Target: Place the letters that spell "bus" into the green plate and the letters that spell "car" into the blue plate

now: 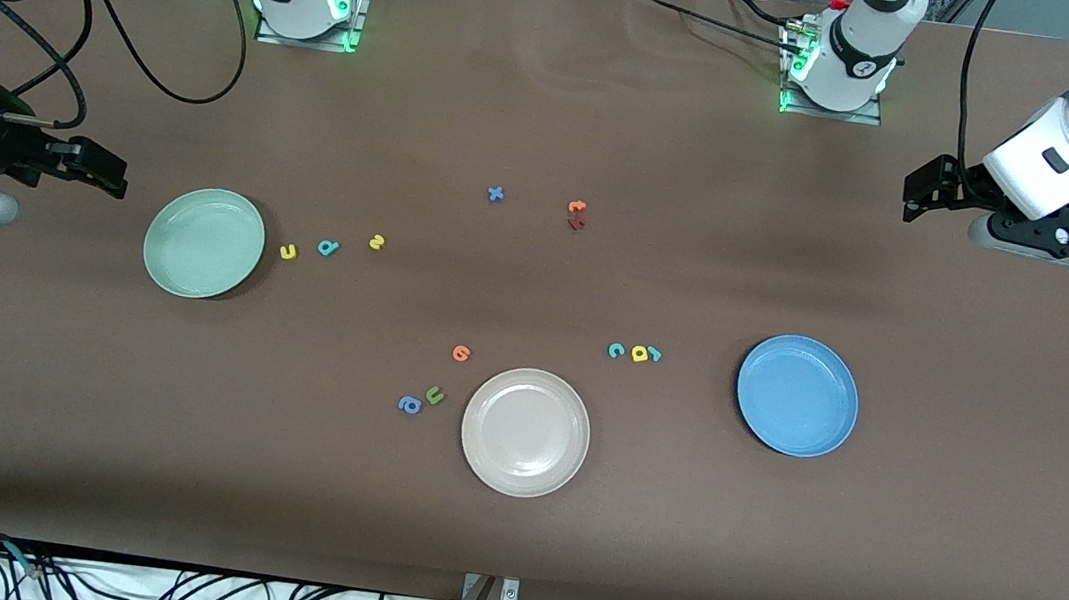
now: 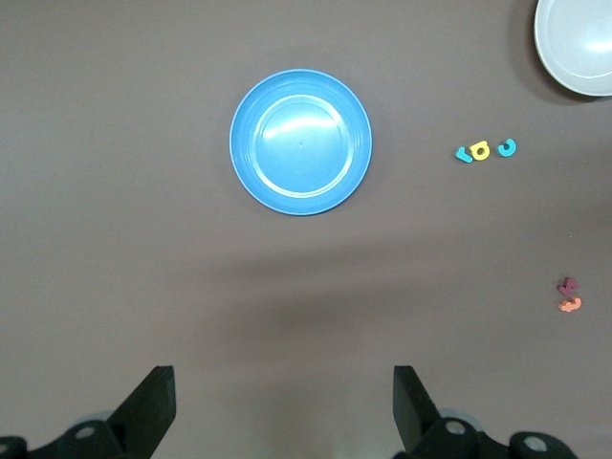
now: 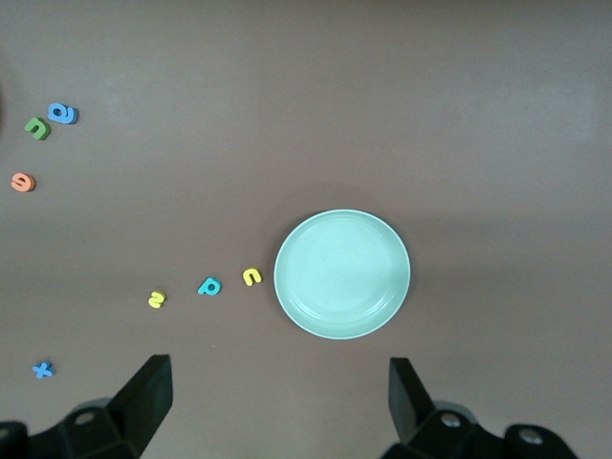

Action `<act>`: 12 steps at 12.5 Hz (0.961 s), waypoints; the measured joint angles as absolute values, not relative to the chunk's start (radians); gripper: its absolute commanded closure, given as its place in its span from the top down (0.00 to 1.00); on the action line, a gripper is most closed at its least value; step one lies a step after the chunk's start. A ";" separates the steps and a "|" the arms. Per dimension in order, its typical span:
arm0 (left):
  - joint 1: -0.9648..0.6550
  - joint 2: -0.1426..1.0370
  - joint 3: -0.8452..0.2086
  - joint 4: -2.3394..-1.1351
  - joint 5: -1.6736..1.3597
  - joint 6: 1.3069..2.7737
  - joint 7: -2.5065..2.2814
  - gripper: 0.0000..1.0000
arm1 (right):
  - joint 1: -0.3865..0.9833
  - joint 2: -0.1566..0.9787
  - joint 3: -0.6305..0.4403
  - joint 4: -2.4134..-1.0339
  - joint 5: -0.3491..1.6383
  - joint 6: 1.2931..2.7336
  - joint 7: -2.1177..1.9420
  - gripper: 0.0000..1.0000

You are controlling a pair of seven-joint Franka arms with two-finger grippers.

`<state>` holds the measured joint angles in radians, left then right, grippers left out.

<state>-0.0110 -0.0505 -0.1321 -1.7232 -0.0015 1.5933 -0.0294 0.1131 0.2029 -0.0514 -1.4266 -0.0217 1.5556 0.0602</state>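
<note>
The right gripper [image 1: 96, 173] hangs at the left edge of the front view, its fingers spread wide and holding nothing, over bare table just outside the green plate [image 1: 169, 243]; its own wrist view shows both fingers [image 3: 143, 397] parted at the bottom of the frame with the plate empty above them. The left gripper [image 1: 925, 189] is released too, jaws agape and empty, at the upper right of the front view, with the blue plate [image 1: 764, 407] lower in the frame and equally empty. Working outward from the green plate, the letters for "bus" lie in a loose row just beside its rim: the yellow u [image 1: 288, 252] closest, then the teal b [image 1: 328, 247], then the yellow s [image 1: 377, 242], each apart from its neighbour. The "car" letters sit in a tight cluster in the middle right of the frame, between the beige plate [image 1: 489, 436] and the blue one: teal c [image 1: 616, 351], yellow a [image 1: 639, 353], teal r [image 1: 654, 354], with a small gap between the c and the a. Nothing has yet been sorted. These foam pieces look featherlight, soft and flat, so they should squash rather than break; I'd judge the best hold is a gentle pinch across a letter's outer edges from straight above, taking an end letter of the huddled trio first so its neighbours are not dragged along
</note>
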 measured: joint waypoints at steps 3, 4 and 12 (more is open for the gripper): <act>-0.011 -0.050 -0.132 -1.723 -0.001 1.593 -0.029 1.00 | 0.113 0.203 -0.051 -1.427 -0.022 1.555 0.060 1.00; -0.011 -0.050 -0.132 -1.723 -0.001 1.593 -0.029 1.00 | 0.113 0.203 -0.052 -1.427 -0.022 1.555 0.060 1.00; -0.012 -0.051 -0.134 -1.723 -0.001 1.593 -0.029 1.00 | 0.113 0.202 -0.054 -1.426 -0.022 1.538 0.069 1.00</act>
<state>-0.0120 -0.0505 -0.1337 -1.7232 -0.0015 1.5933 -0.0295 0.1128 0.2017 -0.0537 -1.4264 -0.0217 1.5376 0.0689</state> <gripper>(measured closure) 0.000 0.000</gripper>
